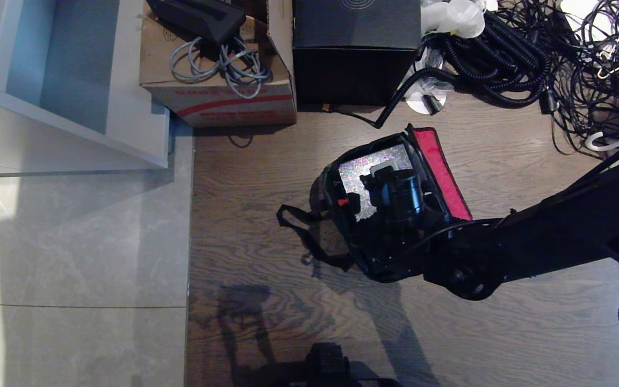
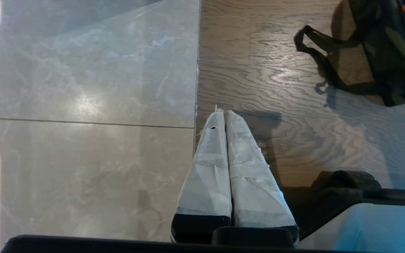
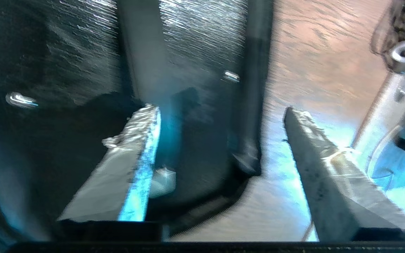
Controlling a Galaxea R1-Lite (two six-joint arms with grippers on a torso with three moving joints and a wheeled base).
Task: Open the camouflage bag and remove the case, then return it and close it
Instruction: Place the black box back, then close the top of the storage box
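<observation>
Now my right claw [image 3: 220, 140] is spread wide over the camouflage bag [image 1: 342, 226] on the wood floor, pinching nothing; the glittery case [image 1: 374, 164] lies inside. The red flap [image 1: 441, 172] could snag my wrist. Beyond the bag sit a black box [image 1: 355, 51] and tangled cables [image 1: 508, 59]; my left claw [image 2: 225, 112] is pressed together.
</observation>
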